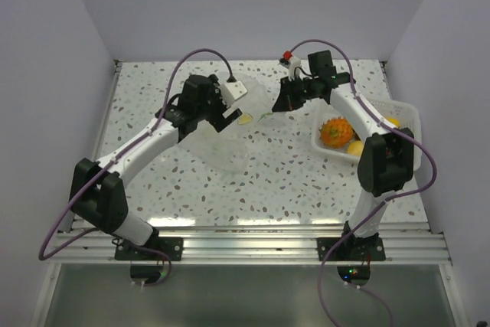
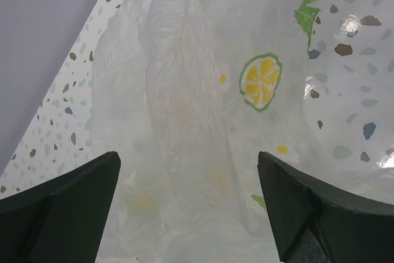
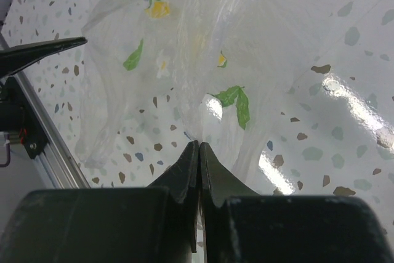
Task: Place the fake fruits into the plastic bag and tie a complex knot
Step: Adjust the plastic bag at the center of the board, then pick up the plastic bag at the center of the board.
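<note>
White slotted tray point(image 1: 407, 112) rests on speckled table point(image 1: 253, 197).

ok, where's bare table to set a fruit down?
Bare: the near strip between the plastic bag and the front rail, and the far-left corner behind the left arm. Crowded: centre, where the bag lies, and the right side, taken by the white tray.

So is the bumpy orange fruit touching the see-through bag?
Apart. The top view shows the orange fruit sitting in the white tray, while the plastic bag lies further left, with bare speckled table between them.
</note>
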`<state>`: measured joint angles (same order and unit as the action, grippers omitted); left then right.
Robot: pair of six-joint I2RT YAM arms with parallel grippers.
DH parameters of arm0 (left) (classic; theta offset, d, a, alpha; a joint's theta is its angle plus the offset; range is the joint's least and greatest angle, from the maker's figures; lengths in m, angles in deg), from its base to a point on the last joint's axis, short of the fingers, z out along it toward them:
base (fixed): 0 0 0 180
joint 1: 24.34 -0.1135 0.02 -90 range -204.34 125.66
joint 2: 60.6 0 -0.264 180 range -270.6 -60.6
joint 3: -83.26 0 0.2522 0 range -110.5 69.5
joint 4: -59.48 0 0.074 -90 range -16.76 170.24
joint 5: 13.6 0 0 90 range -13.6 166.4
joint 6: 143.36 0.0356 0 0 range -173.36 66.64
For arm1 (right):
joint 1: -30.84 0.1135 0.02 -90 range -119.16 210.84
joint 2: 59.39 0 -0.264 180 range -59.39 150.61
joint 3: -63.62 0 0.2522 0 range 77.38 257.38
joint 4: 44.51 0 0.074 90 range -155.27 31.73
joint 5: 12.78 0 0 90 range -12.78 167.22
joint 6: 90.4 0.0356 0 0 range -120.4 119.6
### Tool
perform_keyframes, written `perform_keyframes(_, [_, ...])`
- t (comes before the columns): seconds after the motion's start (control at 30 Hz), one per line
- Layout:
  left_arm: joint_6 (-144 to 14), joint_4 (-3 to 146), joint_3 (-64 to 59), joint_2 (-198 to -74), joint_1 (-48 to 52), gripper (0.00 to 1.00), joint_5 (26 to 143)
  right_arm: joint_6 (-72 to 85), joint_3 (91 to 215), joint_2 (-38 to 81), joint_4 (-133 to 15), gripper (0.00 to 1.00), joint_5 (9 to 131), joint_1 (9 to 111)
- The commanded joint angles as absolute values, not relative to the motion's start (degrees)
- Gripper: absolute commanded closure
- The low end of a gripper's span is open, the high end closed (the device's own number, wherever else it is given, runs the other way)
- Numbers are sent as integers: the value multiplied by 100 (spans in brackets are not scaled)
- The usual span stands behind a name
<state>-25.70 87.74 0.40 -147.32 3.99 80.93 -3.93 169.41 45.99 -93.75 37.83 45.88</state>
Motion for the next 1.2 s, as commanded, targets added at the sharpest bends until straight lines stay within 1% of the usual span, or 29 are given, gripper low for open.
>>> perform_keyframes(0.0, [-2611, 8405, -353, -15077, 448, 0, 8089, -523, 17256, 4344, -9553, 100, 3469, 4587])
perform_keyframes(0.07, [-2550, 8266, -397, -15366, 440, 3, 7808, -576, 17292, 4353, -9659, 100, 3398, 4578])
perform_keyframes(0.1, [-2506, 8300, -528, -15481, 413, 6, 7789, -611, 17318, 4353, -9694, 100, 3355, 4578])
perform_keyframes(0.17, [-2471, 8501, -800, -15814, 352, 22, 7798, -690, 17379, 4370, -9799, 100, 3345, 4578])
perform_keyframes(0.23, [-2602, 8782, -1073, -15982, 264, 45, 8051, -786, 17458, 4405, -9887, 100, 3415, 4578])
perform_keyframes(0.27, [-2838, 9036, -1327, -16061, 151, 70, 8122, -857, 17511, 4440, -9992, 100, 3485, 4578])
perform_keyframes(0.3, [-2979, 9151, -1451, -16071, 97, 81, 8228, -953, 17616, 4501, -10010, 100, 3599, 4569])
perform_keyframes(0.33, [-3163, 9309, -1618, -16071, 71, 100, 8472, -971, 17660, 4554, -9941, 100, 3800, 4552])
perform_keyframes(0.37, [-3696, 9789, -2002, -16054, 10, 100, 8692, -928, 17774, 4607, -9871, 100, 3915, 4517])
perform_keyframes(0.4, [-3988, 10011, -2137, -16019, -17, 100, 8999, -884, 17880, 4799, -9818, 100, 3969, 4429])
perform_keyframes(0.43, [-4557, 10231, -2181, -15862, -35, 100, 9524, -823, 18029, 4914, -9756, 100, 4013, 4376])
perform_keyframes(0.47, [-4850, 10233, -2095, -15764, -26, 100, 9764, -579, 18387, 5028, -9721, 100, 4135, 4323])
perform_keyframes(0.5, [-5122, 10216, -1972, -15650, -26, 100, 9976, -463, 18573, 5151, -9712, 94, 4145, 4236])
perform_keyframes(0.53, [-5708, 10094, -1849, -15466, -26, 100, 10117, -314, 18740, 5300, -9599, 85, 4223, 4209])
perform_keyframes(0.57, [-5966, 10023, -1604, -15412, -35, 100, 10118, -182, 18968, 5345, -9519, 75, 4329, 4191])
perform_keyframes(0.6, [-6178, 9988, -1515, -15394, -52, 100, 10118, -85, 19049, 5337, -9458, 45, 4364, 4174])
perform_keyframes(0.63, [-6563, 9900, -1436, -15403, -105, 100, 10049, 116, 19110, 5285, -9379, 34, 4417, 4165])
perform_keyframes(0.7, [-6899, 9751, -1259, -15482, -202, 100, 10100, 145, 19330, 5241, -9456, 18, 4558, 4156])
perform_keyframes(0.77, [-7251, 9417, -1084, -15578, -281, 100, 10276, 75, 19418, 5048, -9737, 14, 4576, 4103])
perform_keyframes(0.8, [-7330, 9225, -1014, -15614, -316, 100, 10477, 31, 19401, 4942, -9843, 14, 4602, 4025])
perform_keyframes(0.83, [-7436, 8892, -969, -15684, -351, 100, 10896, -4, 19305, 4820, -9965, 10, 4637, 3989])
perform_keyframes(0.9, [-7472, 8583, -890, -15719, -378, 100, 11303, -14, 18648, 4328, -9897, 7, 4559, 3867])
perform_keyframes(0.97, [-7410, 8134, -707, -15641, -413, 100, 11655, 4, 17859, 3924, -9747, 7, 4479, 3805])
perform_keyframes(1.0, [-7375, 7985, -627, -15606, -439, 100, 12109, 30, 17602, 3844, -9695, 8, 4409, 3752])
perform_keyframes(1.07, [-7200, 7703, -495, -15526, -509, 100, 12446, 178, 17005, 3781, -9458, 12, 4225, 3743])
perform_keyframes(1.17, [-7015, 7702, -416, -15500, -553, 100, 12851, 643, 16704, 4026, -9264, 15, 3803, 3734])
